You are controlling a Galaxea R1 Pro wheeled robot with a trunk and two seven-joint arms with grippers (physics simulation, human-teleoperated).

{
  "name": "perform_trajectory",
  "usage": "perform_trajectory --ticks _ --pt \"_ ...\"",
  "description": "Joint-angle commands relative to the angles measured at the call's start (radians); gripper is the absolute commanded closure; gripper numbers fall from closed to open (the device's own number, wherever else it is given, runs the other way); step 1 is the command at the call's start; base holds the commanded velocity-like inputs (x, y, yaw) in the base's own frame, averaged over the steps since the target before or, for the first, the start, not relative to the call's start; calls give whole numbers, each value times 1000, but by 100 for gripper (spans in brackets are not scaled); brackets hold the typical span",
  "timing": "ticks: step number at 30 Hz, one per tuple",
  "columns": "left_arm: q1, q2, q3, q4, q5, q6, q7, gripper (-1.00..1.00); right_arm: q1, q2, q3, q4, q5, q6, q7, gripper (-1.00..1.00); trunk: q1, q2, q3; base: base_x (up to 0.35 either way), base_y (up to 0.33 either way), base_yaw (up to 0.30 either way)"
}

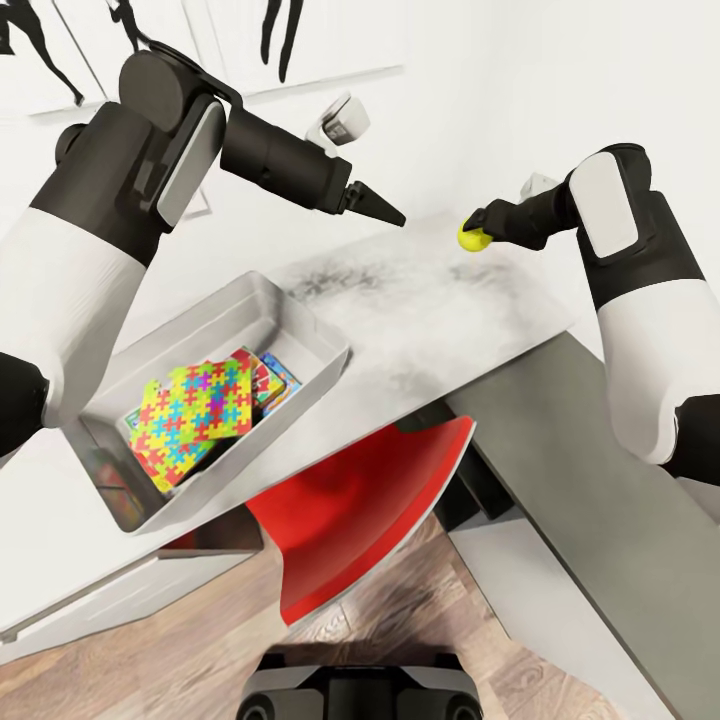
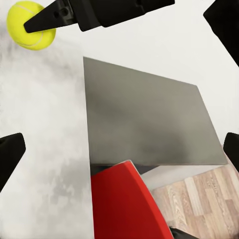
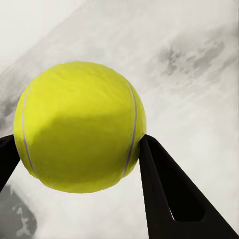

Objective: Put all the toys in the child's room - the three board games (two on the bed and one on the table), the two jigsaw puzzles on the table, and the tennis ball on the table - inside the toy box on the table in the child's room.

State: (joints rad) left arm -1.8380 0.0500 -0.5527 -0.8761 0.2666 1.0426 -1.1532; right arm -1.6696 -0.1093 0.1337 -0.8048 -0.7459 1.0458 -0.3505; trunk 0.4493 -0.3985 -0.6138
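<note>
My right gripper [image 1: 478, 228] is shut on the yellow tennis ball [image 1: 467, 238] near the far edge of the table [image 1: 430, 320]. The right wrist view shows the ball [image 3: 79, 99] pinched between both black fingers [image 3: 164, 189]. The pale grey toy box [image 1: 300, 325] sits on the table's left part. Inside it a jigsaw puzzle [image 1: 195, 410] lies on top, with the corner of a printed board game [image 1: 277, 378] showing under it. My left gripper [image 1: 385, 208] hangs open above the table between the box and the ball. The left wrist view also catches the ball [image 2: 30, 30]. The bed is out of view.
A red chair [image 1: 370, 510] is tucked under the table's front edge. The dark grey cabinet [image 1: 600, 500] joins the table at the right. A white wall with black silhouette pictures [image 1: 280, 30] stands close behind. Wood floor [image 1: 200, 640] and my base [image 1: 350, 690] lie below.
</note>
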Motion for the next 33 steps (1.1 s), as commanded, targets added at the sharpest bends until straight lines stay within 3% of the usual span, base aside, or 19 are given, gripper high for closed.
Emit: perform_trajectory --ticks 1,25,33 --pt "-1 1 -3 0 2 5 -2 -100 -1 -1 4 -1 -13 1 -13 100 1 -2 0 0 0 0" --pt "0 8 -4 -26 3 5 -2 -100 -1 -4 3 -2 -14 1 -12 100 1 -2 40 0 0 0" --pt "0 17 -4 -32 3 5 -2 -100 -1 -6 3 -2 -79 1 -13 100 1 -2 54 0 0 0"
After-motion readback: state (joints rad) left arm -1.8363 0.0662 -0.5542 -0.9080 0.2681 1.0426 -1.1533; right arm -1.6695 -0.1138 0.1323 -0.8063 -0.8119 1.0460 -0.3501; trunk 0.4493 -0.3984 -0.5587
